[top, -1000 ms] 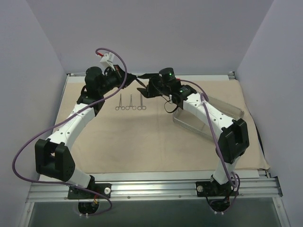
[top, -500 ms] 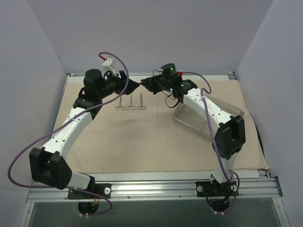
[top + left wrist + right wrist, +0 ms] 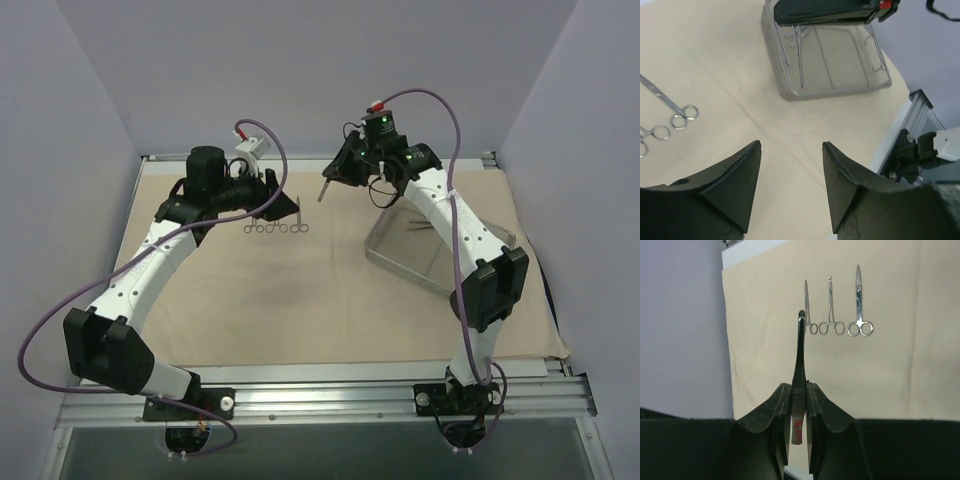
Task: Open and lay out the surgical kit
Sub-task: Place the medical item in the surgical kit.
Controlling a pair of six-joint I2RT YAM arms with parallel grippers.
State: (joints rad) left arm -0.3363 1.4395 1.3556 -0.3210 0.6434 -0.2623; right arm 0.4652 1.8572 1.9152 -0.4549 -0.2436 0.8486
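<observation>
The beige cloth wrap (image 3: 300, 300) lies spread flat over the table. Three scissor-handled instruments (image 3: 275, 229) lie in a row on it at the back left, and the right wrist view shows them from above (image 3: 832, 315). My right gripper (image 3: 338, 170) hangs above the cloth, shut on slim metal tweezers (image 3: 800, 355) that point forward and down (image 3: 324, 190). My left gripper (image 3: 791, 147) is open and empty, hovering right beside the row (image 3: 283, 205). The metal mesh tray (image 3: 390, 258) stands at the right with a slim metal tool (image 3: 800, 60) lying in it.
Grey walls close in the back and both sides. A metal rail (image 3: 320, 385) runs along the near edge where both arm bases are bolted. The right arm's forearm (image 3: 450, 225) crosses above the tray.
The grippers stood tip to tip at the back. My left gripper opened and drew away toward the instrument row. My right gripper shut on the tweezers and swung to the right.
</observation>
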